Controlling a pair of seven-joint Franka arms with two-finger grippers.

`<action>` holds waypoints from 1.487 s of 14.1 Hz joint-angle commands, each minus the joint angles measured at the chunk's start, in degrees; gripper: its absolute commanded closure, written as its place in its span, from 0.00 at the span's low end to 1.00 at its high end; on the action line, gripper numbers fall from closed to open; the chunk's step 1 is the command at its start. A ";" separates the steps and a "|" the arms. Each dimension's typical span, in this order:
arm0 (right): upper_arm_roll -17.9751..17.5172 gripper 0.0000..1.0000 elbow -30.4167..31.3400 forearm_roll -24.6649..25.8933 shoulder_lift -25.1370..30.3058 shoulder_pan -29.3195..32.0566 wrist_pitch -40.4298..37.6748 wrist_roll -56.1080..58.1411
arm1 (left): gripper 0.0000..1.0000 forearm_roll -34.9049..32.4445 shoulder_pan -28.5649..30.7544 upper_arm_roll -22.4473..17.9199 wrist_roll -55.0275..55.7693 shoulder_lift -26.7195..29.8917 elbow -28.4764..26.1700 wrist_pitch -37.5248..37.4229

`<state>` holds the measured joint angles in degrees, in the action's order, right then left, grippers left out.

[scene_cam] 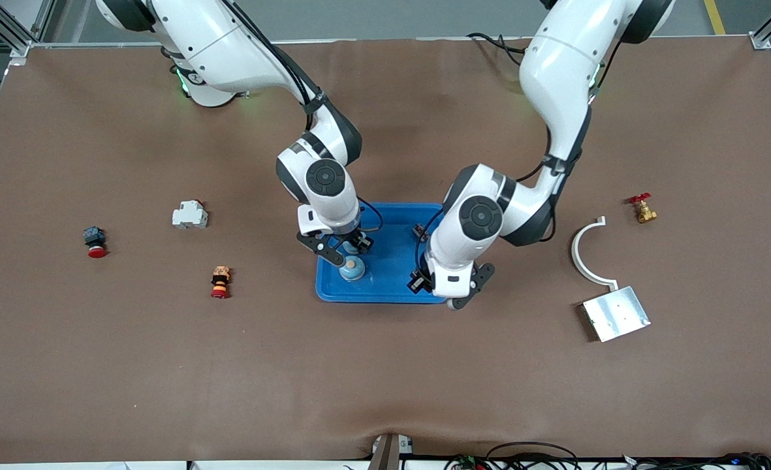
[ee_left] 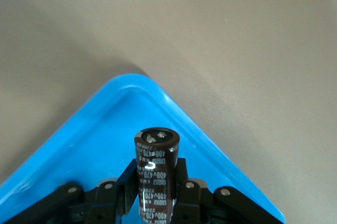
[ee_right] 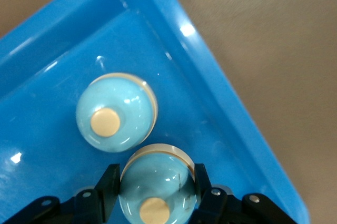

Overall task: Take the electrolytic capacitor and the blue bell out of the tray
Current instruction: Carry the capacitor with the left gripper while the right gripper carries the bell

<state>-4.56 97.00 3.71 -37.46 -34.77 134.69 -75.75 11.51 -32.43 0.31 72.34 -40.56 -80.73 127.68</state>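
Both grasps look made; you're at the lift-out step. Your left gripper (ee_left: pixel 155 203) is clamped on the capacitor (ee_left: pixel 156 174), over the tray (scene_cam: pixel 395 287) corner toward the left arm's end. Your right gripper (ee_right: pixel 155 192) is closed around one blue bell (ee_right: pixel 158 182), apparently just above the tray floor, with a second bell (ee_right: pixel 116 112) beside it. Next, raise both clear of the rim before moving outward.
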 commanded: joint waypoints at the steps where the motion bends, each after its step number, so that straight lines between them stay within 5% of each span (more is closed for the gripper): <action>1: -0.54 1.00 -3.56 0.33 2.56 2.51 -8.10 2.86 | 1.00 0.45 2.28 -0.22 -3.32 6.88 -1.71 -9.34; 7: -0.89 1.00 -3.13 -0.02 10.55 9.45 -18.39 17.01 | 1.00 -5.09 8.86 -0.04 -23.44 17.43 -5.03 -25.02; 13: -0.45 1.00 2.12 -2.92 18.63 19.98 -24.74 37.56 | 1.00 -7.02 20.54 -0.04 -44.79 30.09 -20.50 -24.06; 21: -0.36 1.00 7.50 -2.57 23.92 34.41 -23.86 66.50 | 1.00 -9.47 32.69 -0.04 -63.28 31.60 -31.94 -13.17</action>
<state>-3.91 101.50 1.45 -16.14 -2.88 109.86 -13.44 4.58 -1.19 -0.33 11.19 -10.31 -109.62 111.66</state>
